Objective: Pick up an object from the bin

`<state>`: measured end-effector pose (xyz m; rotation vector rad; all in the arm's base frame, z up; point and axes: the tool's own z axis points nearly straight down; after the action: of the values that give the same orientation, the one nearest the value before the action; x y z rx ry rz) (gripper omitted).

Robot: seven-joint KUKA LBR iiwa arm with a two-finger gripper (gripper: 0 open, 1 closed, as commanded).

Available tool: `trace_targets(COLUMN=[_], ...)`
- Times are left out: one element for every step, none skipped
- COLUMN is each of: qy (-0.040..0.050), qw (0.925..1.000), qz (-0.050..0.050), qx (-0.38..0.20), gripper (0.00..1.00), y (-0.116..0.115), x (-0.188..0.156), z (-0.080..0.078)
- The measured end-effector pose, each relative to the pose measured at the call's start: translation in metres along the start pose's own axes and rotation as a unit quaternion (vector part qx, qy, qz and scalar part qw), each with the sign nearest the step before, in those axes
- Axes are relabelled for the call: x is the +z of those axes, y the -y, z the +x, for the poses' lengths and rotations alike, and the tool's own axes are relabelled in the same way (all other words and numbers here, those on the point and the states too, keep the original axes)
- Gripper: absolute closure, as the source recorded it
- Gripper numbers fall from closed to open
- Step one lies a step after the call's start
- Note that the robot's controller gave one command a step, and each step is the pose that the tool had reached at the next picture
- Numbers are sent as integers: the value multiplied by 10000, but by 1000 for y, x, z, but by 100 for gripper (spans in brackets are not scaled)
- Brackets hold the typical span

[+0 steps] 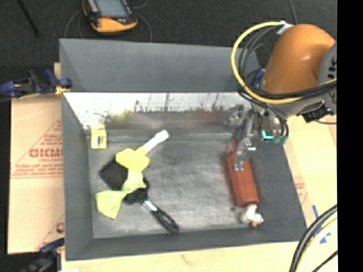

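Observation:
My gripper (242,152) hangs low in the right part of the bin, under the orange wrist cover. Its metal tip reaches down to the upper end of a long red-brown block (244,183). That block lies lengthwise along the right wall and ends in a small white and orange piece at its near end. I cannot make out whether the tip touches the block or grips it.
On the left side of the bin floor lies a small heap: a yellow cloth (134,160), a white handle (155,141), a black mesh brush (113,175), a yellow-green scrap (109,203) and a black-handled tool (159,213). Bare floor separates this heap from the block.

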<state>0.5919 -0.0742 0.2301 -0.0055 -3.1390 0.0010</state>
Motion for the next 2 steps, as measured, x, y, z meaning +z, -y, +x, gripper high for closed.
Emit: trace_targets(qy=[39, 56], qw=[10000, 9997], qz=[6, 7], qx=[-8, -229], gripper=[0, 0], y=[0, -24], x=[-4, 50], z=[-2, 41])
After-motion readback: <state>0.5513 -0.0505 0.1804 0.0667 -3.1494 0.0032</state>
